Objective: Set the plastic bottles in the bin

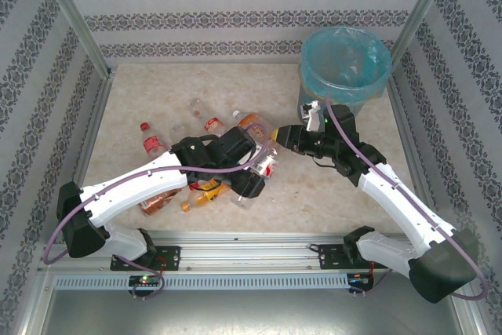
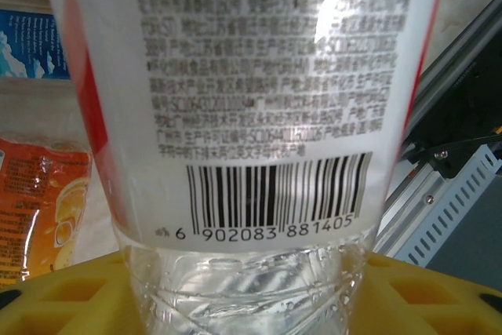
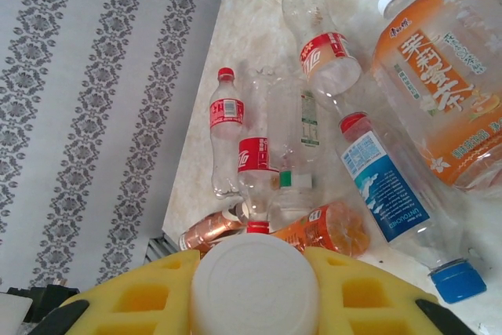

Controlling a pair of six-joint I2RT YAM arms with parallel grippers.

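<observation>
Left claw [image 2: 251, 296]: clear plastic bottle with white-and-red barcode label [image 2: 259, 115] sitting between its yellow pads [image 2: 63, 296]; cannot tell whether it is clamping. Loose clear plastic bottles [image 3: 227, 115], with red, orange and blue labels, lying on the beige marbled tabletop [image 1: 329, 194]. Right claw [image 3: 255, 292] clenching a white bottle cap [image 3: 255, 268]. Round grey bin with light-blue bag liner [image 1: 376, 76] standing at the tabletop's far right, apart from the pile.

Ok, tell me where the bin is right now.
In the top view the bin stands at the table's far right corner, just beyond the right arm, well to the right of the scattered bottles.
</observation>
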